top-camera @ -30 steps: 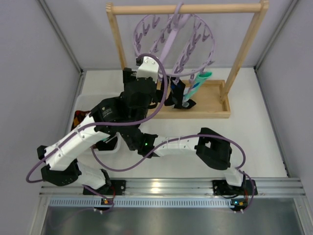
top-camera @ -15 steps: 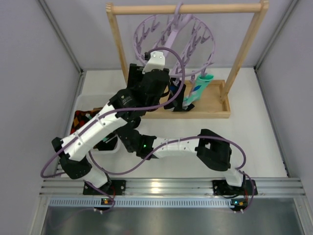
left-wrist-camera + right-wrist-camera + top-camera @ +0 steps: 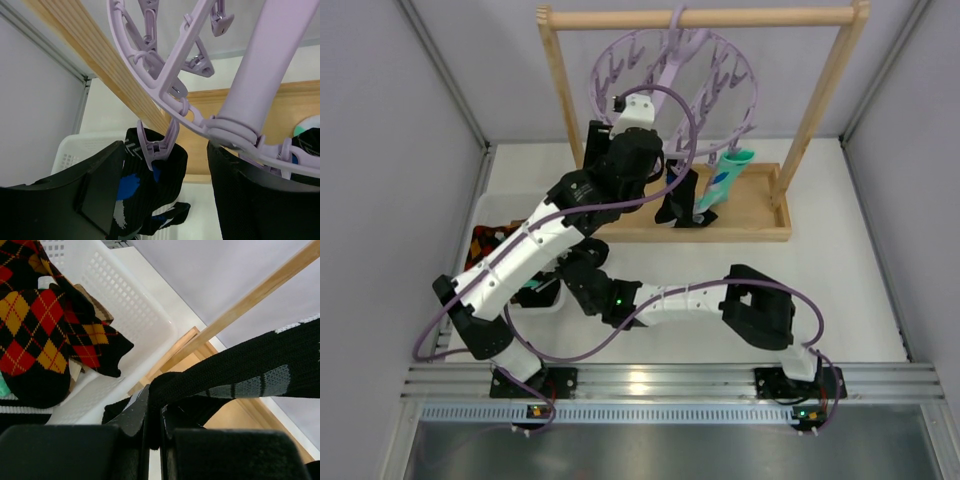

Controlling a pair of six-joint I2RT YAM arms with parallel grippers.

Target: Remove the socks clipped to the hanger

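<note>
The lavender hanger (image 3: 675, 75) hangs from the wooden rack. A teal-and-white sock (image 3: 724, 180) and a black sock (image 3: 677, 203) hang from its clips. My left gripper (image 3: 610, 152) is up under the ring. In the left wrist view it (image 3: 167, 200) is open, with the black-and-blue sock (image 3: 150, 185) and its lavender clip (image 3: 156, 145) between the fingers (image 3: 100, 192). My right gripper (image 3: 155, 407) is shut on a black sock with a grey band (image 3: 240, 372) beside the basket. In the top view it is hidden under the left arm.
The light wooden rack (image 3: 700, 18) stands on a wooden base tray (image 3: 745, 218) at the back. A white basket (image 3: 125, 315) at the left holds red, orange and black argyle socks (image 3: 35, 325), also seen from the top view (image 3: 480, 243). Grey walls close both sides.
My left arm has moved sideways and a little down at the hanger, and the ring has swung a little. The right arm has barely moved.
</note>
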